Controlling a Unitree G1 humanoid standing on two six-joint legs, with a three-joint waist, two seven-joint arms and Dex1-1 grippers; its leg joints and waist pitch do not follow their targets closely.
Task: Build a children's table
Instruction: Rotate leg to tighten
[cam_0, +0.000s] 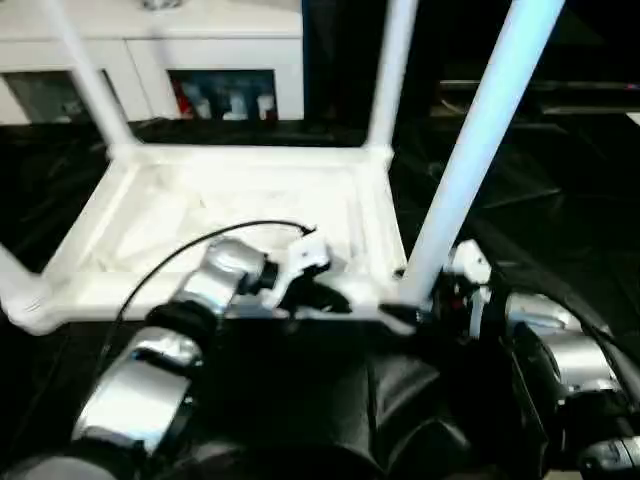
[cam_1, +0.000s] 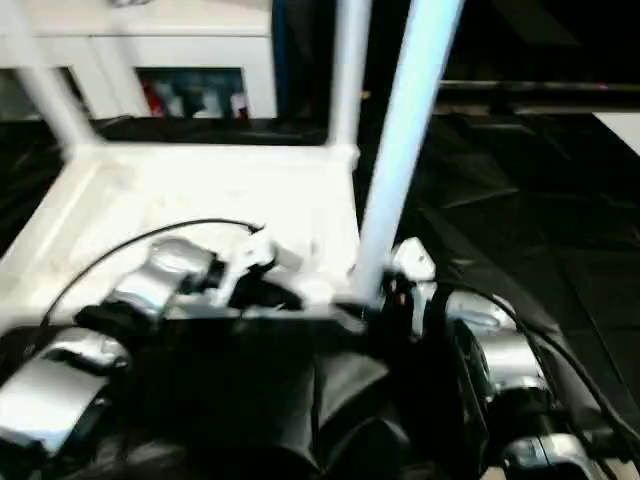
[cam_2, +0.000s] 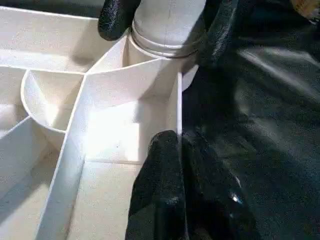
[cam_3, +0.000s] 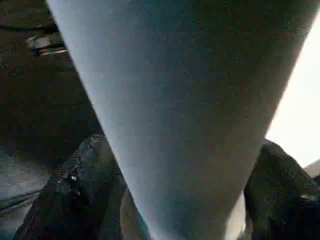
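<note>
The white tabletop (cam_0: 250, 156) lies upside down on black sheeting, ribbed underside up. Legs stand in its far left (cam_0: 85, 70) and far right (cam_0: 390, 70) corners, and another leg (cam_0: 15, 285) shows at the near left corner. My right gripper (cam_0: 425, 300) is shut on the fourth leg (cam_0: 470, 150) just above the near right corner socket. Its fingers (cam_3: 85, 195) sit on both sides of the tube (cam_3: 185, 110). My left gripper (cam_0: 318, 292) is shut on the near rim wall (cam_2: 177, 100) beside that corner, one finger (cam_2: 160, 190) inside the wall.
A white cabinet (cam_0: 200, 40) with coloured items (cam_0: 225, 100) on a shelf stands behind the tabletop. Wrinkled black sheeting (cam_0: 530, 200) covers the floor on all sides. A black cable (cam_0: 200, 245) arcs over my left forearm.
</note>
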